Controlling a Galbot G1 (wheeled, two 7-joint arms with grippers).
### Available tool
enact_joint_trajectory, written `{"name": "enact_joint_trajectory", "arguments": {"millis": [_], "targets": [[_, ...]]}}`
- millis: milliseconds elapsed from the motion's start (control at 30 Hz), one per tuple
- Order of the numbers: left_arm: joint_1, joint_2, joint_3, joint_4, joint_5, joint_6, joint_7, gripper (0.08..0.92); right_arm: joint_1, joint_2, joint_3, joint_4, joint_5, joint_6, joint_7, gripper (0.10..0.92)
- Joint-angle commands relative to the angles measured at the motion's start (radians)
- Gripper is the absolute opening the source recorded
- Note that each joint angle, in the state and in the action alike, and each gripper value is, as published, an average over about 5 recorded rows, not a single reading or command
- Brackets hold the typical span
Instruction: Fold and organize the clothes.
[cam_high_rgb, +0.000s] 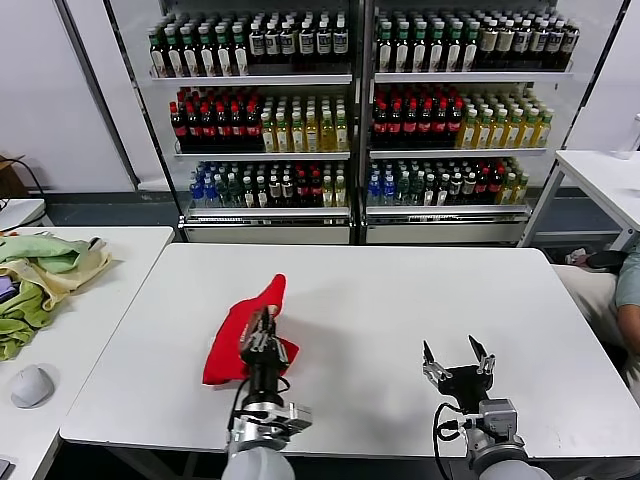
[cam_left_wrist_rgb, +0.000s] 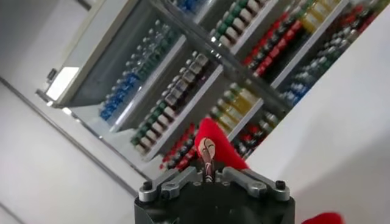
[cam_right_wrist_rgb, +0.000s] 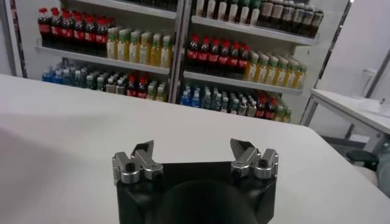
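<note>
Surface: white table (cam_high_rgb: 400, 310), drink shelves behind.
Left gripper (cam_high_rgb: 263, 335): pinched on red T-shirt (cam_high_rgb: 240, 335).
Right gripper (cam_high_rgb: 458, 360): spread, idle.
Handling: light, limp; take hems.

T-shirt (cam_high_rgb: 240, 330) partly hidden behind left gripper (cam_high_rgb: 263, 330); print unreadable

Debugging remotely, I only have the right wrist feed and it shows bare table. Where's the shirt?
Observer: The red T-shirt is held up over the white table, in front of the left arm.
Operator: Left gripper on it?
Observer: Yes, the left gripper is shut on the fabric, visible in the left wrist view.
Operator: And mine relative to it?
Observer: The right gripper is open above bare table, apart from the shirt, on the robot's right.
</note>
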Motion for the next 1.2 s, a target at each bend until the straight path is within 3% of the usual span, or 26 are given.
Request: {"name": "enact_joint_trajectory", "arguments": {"millis": [33, 200, 467, 533, 633, 767, 867, 1000, 1200], "targets": [[-0.077, -0.077, 0.134, -0.054, -0.645, 0.045, 0.012, 0.201, -0.002, -0.003, 0.005, 0.008, 0.001, 0.0, 0.0, 0.823], [-0.129, -0.108, 0.116, -0.079, -1.086, 0.083, -0.041, 0.346, 0.002, -0.005, 0.006, 0.005, 0.001, 0.0, 0.0, 0.823], [-0.166, -0.144, 0.109, -0.097, -1.172, 0.006, -0.032, 0.58, 0.017, -0.011, 0.009, 0.003, 0.002, -0.003, 0.0, 0.823], [-0.174, -0.106, 0.064, -0.134, -1.145, -0.028, 0.009, 0.632, 0.023, -0.017, 0.013, 0.005, 0.004, -0.004, 0.0, 0.823], [-0.182, 0.006, -0.072, -0.18, -1.052, -0.094, 0.104, 0.718, 0.042, -0.025, 0.009, 0.002, 0.012, -0.003, -0.001, 0.823], [-0.149, 0.168, -0.374, -0.168, -0.949, -0.221, 0.259, 0.805, 0.101, -0.021, -0.043, -0.011, 0.062, -0.015, 0.003, 0.823], [-0.107, 0.241, -0.573, -0.118, -0.942, -0.314, 0.355, 0.82, 0.154, -0.006, -0.144, -0.03, 0.105, -0.044, 0.016, 0.823], [-0.053, 0.259, -0.686, -0.076, -0.951, -0.387, 0.412, 0.822, 0.205, 0.032, -0.322, -0.078, 0.173, -0.081, 0.036, 0.823], [-0.021, 0.236, -0.669, -0.068, -0.954, -0.408, 0.421, 0.823, 0.269, 0.062, -0.462, -0.164, 0.318, -0.1, 0.092, 0.823]]}}
